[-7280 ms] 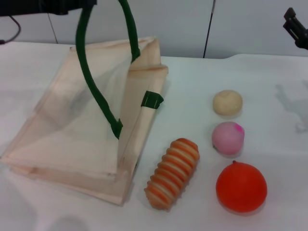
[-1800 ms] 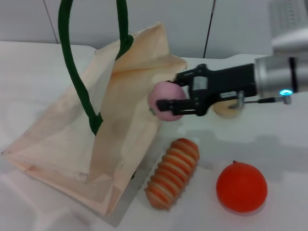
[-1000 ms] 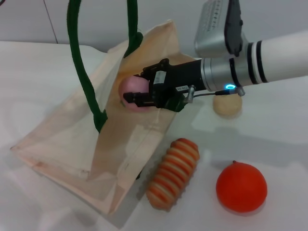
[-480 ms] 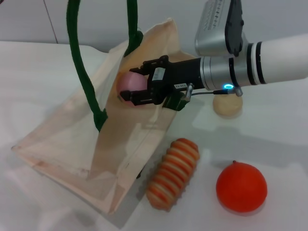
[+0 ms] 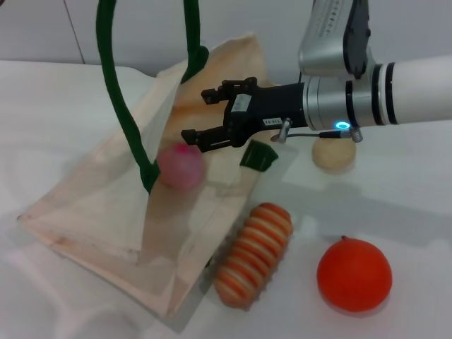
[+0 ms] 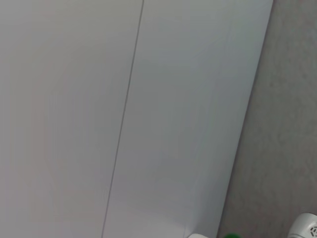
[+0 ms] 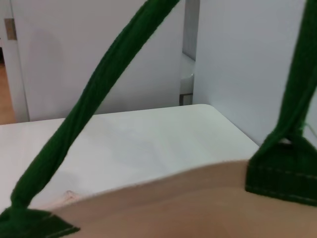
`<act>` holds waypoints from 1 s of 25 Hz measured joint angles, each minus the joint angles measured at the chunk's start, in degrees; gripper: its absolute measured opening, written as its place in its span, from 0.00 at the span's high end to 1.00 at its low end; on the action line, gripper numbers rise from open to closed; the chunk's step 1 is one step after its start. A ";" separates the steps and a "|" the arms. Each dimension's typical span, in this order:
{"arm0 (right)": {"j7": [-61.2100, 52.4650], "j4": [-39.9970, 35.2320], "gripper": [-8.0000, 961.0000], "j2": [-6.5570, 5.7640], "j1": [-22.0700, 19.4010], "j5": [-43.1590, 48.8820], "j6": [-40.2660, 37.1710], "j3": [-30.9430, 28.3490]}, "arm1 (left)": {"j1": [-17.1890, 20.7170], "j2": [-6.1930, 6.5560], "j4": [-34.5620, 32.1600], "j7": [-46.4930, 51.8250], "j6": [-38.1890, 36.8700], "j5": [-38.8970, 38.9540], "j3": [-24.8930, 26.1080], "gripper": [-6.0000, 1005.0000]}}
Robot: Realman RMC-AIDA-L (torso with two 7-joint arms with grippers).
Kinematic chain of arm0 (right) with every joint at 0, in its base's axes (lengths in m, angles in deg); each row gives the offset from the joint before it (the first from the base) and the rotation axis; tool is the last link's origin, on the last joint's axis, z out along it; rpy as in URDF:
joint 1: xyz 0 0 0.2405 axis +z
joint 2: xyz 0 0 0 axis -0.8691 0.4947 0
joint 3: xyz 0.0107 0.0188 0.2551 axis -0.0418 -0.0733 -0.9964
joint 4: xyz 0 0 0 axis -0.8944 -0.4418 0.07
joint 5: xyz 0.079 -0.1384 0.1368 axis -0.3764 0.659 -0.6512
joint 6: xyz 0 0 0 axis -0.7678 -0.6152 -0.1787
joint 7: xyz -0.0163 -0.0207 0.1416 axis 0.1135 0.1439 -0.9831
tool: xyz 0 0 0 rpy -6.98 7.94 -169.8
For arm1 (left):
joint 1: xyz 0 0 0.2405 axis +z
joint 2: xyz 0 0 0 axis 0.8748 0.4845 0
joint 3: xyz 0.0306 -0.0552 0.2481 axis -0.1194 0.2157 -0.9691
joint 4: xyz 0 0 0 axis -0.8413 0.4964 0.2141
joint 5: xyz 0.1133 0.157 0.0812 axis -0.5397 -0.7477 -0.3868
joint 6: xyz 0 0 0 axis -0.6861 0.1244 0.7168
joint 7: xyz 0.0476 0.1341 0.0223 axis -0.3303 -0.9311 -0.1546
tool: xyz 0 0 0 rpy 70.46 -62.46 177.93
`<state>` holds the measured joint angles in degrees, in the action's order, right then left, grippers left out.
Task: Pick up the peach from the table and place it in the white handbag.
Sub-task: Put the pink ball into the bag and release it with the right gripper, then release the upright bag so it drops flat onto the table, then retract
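White bench [image 5: 63, 106] and pale wall panels frame what we see from the head camera. Going left to right: the bag [image 5: 92, 205] leans open at the left, its green handles [image 5: 120, 106] held up out of view, so we cannot tell the state of the left end effector. Inside it, against the fabric, sits the peach [image 5: 181, 166], no longer gripped. Just up and to its right hangs our right end effector [image 5: 206, 114], fingers spread and empty, reaching over the bag's mouth. We judge the drop done, so the coming move is a retreat rightward, away from the peach, clear of the bag's rim and the handles. Farther right lie a ridged roll [image 5: 254, 254], a beige ball [image 5: 333, 154] and an orange [image 5: 354, 275].
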<state>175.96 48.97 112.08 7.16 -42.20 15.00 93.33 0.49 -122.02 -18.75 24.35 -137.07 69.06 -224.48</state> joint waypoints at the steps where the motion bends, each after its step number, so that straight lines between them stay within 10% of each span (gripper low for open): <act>1: -0.06 -0.01 0.12 -0.02 -0.15 0.00 0.00 -0.07 | 0.12 0.04 0.00 0.00 0.00 0.00 0.00 0.74; 12: -7.54 -17.18 0.07 -1.41 -15.88 -3.70 4.52 -3.90 | 2.08 0.13 -0.08 -0.44 0.83 -0.07 0.00 0.73; 25: -3.99 -20.24 0.07 -1.84 -22.79 -21.08 3.19 -4.37 | 2.08 0.10 -0.09 -0.44 0.97 -0.28 0.00 0.72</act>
<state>171.97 28.73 110.24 -15.62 -63.28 18.19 88.96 2.57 -121.92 -18.84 23.91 -136.11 68.77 -224.48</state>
